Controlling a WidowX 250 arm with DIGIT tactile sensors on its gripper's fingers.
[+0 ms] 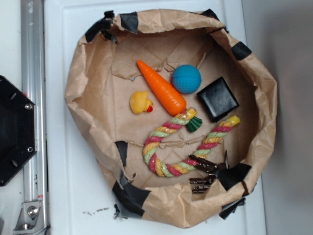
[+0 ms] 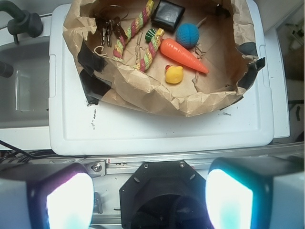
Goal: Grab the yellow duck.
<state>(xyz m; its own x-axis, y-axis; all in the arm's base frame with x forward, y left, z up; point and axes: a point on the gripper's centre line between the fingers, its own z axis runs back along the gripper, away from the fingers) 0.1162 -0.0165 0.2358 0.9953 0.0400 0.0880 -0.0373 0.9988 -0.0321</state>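
Observation:
The yellow duck (image 1: 140, 103) (image 2: 174, 74) is a small rounded toy with a red-orange beak. It lies inside the brown paper-lined basket (image 1: 85, 83) (image 2: 143, 90), just left of the orange carrot (image 1: 161, 87) (image 2: 183, 56). My gripper (image 2: 149, 200) is open, its two glowing pads wide apart with nothing between them. It hangs far back from the basket, above the black robot base (image 2: 164, 195). The gripper itself does not show in the exterior view.
Also in the basket: a blue ball (image 1: 186, 79), a black square box (image 1: 217, 99), a coloured rope toy (image 1: 183, 147) and a brown claw hair clip. The basket stands on a white lid (image 2: 157, 131). A metal rail (image 1: 33, 112) runs beside it.

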